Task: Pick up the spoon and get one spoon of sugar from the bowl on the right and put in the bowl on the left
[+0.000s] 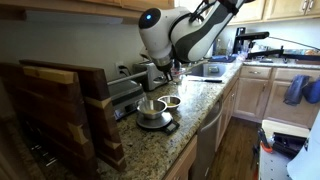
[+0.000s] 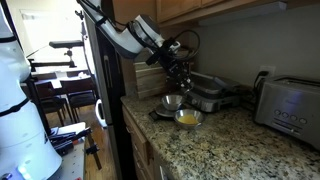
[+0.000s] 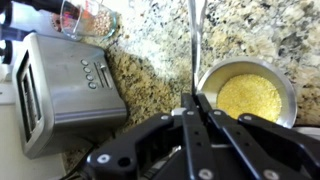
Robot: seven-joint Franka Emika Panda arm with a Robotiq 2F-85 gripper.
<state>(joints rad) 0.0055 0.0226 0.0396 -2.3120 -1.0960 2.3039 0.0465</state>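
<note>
My gripper (image 3: 195,100) is shut on a thin metal spoon (image 3: 193,45), whose handle runs straight up the wrist view. A steel bowl of yellow sugar (image 3: 250,95) lies just to the right of the spoon on the granite counter. In both exterior views the gripper (image 1: 171,72) (image 2: 178,68) hangs above two small steel bowls. One bowl holds yellow sugar (image 2: 187,118). The other bowl (image 2: 173,101) stands right behind it. They also show in an exterior view, one on a small scale (image 1: 150,108) and one beside it (image 1: 172,101). The spoon's bowl end is out of view.
A steel toaster (image 3: 60,90) (image 2: 290,105) stands on the counter near the bowls. A glass jar (image 3: 90,15) stands behind it. A sandwich press (image 2: 215,92) sits by the wall. Wooden cutting boards (image 1: 60,110) stand at the counter's end. The counter edge (image 1: 205,110) runs beside the bowls.
</note>
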